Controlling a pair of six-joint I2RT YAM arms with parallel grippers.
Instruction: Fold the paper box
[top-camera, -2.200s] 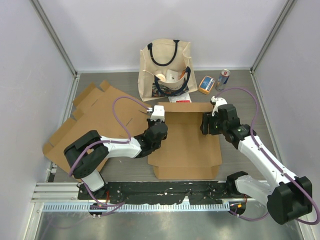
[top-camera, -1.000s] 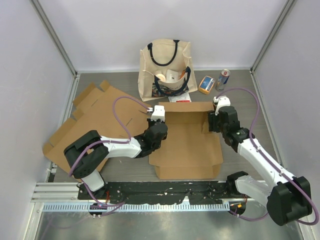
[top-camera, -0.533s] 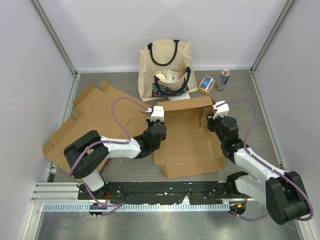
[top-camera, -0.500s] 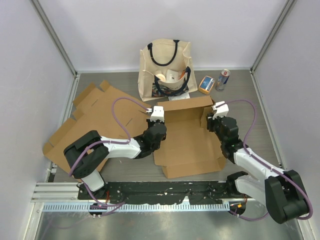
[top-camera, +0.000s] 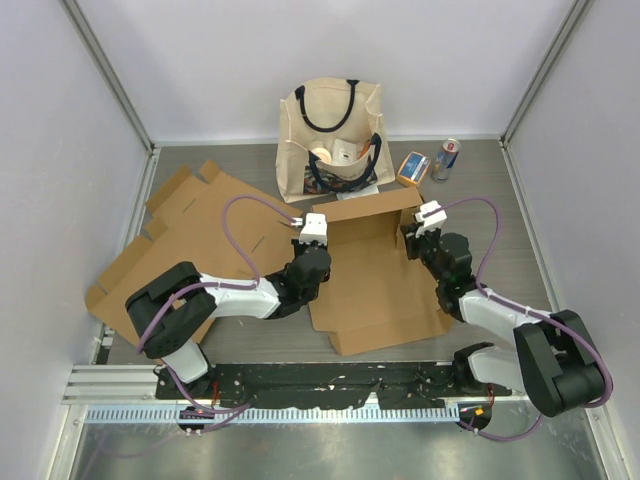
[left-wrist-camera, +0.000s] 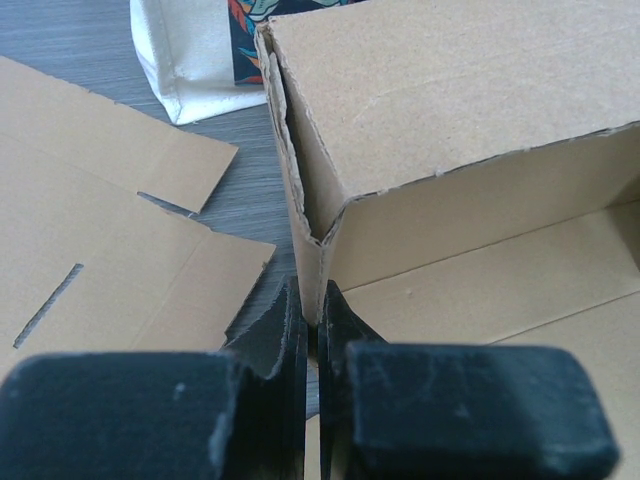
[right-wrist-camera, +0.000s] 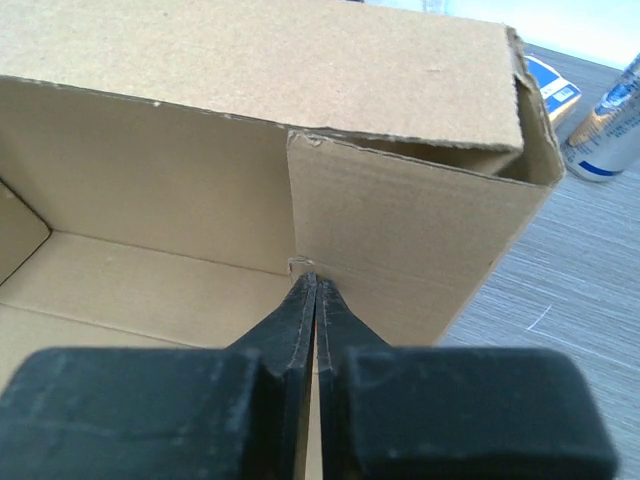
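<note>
Paper box (top-camera: 372, 285) sits mid tabletop (top-camera: 500, 220), between my two arms and just in front of the tote bag (top-camera: 333, 130). It lies skewed, with its near edge swung toward my right. It is half formed. The back wall is up with a flap folded forward over it, short side walls stand at the two rear corners, and the floor and near flaps lie flat.

My left fingers (left-wrist-camera: 298, 330) are closed tight on the box's left side wall, right at the rear corner. The cardboard edge is pinched upright between them. In the left wrist view the corner seam gapes a little near the top.

My right fingers (right-wrist-camera: 305, 310) are closed on the right side wall, high up near the rear corner. A thin cardboard edge runs between the tips.

Flat cardboard sheets (top-camera: 190, 230) lie spread over the left of the tabletop, close beside the box's left corner. I can't tell whether they touch it. A drink can (top-camera: 445, 158) and a small orange-and-blue packet (top-camera: 412, 168) stand behind the box's right corner, near each other and apart from the box.
</note>
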